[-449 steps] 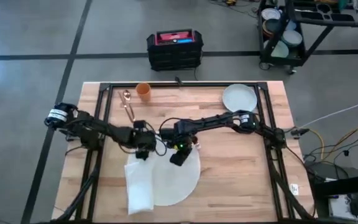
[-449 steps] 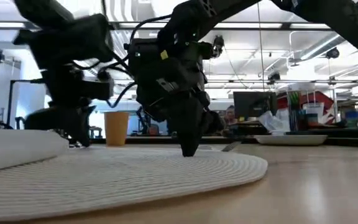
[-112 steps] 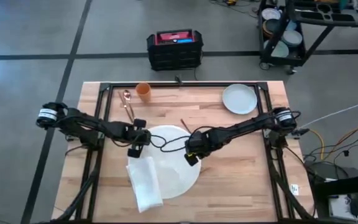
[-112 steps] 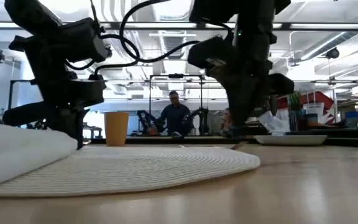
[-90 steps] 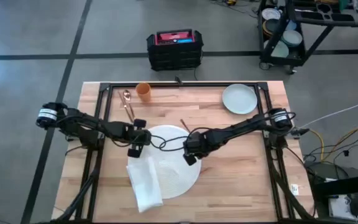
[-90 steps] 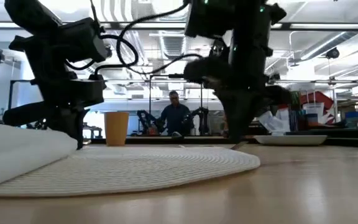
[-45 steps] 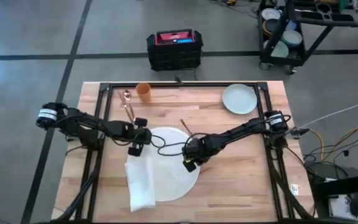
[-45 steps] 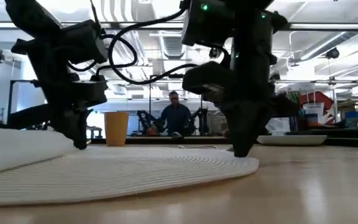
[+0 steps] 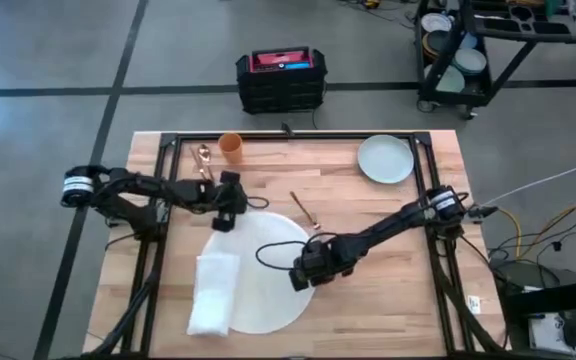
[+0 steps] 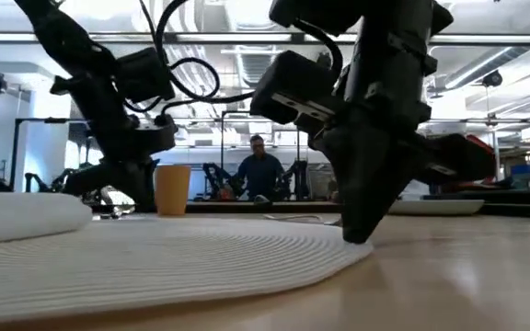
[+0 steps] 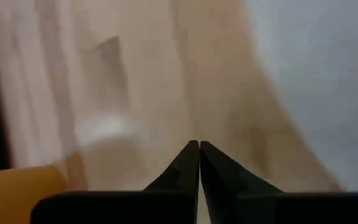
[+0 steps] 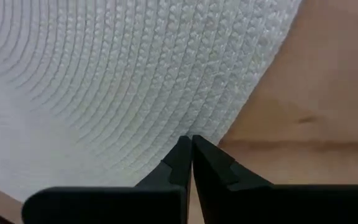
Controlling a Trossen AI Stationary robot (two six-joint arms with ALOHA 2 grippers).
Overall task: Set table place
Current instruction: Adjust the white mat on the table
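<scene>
The round white mat (image 9: 263, 260) lies on the light-wood table (image 9: 388, 290), near its front edge. A folded white napkin (image 9: 213, 293) lies over the mat's left part. My right gripper (image 9: 300, 280) is shut, its tips down on the mat's right edge. My left gripper (image 9: 221, 222) is shut and stands over bare wood just beyond the mat's far-left edge; I cannot tell whether it touches the table. The pale plate (image 9: 385, 158) sits at the far right. My right gripper presses its shut fingertips (image 12: 182, 149) down on the mat's right edge (image 12: 207, 127), just inside the rim. The fingers come from above, slanting from the table's right. The mat lies flat on the table under them (image 10: 355, 237).
An orange cup (image 9: 230, 146) and a copper spoon (image 9: 204, 160) stand at the far left. A thin copper utensil (image 9: 303, 208) lies on the wood beyond the mat. A person shows in the room behind the table (image 10: 259, 175). Bare wood lies right of the mat.
My right gripper has gone toward the table's near edge, and the mat has slid with it toward the near-left, carrying the napkin, which has turned straighter. My left gripper has moved toward the far edge, off the mat and onto bare wood.
</scene>
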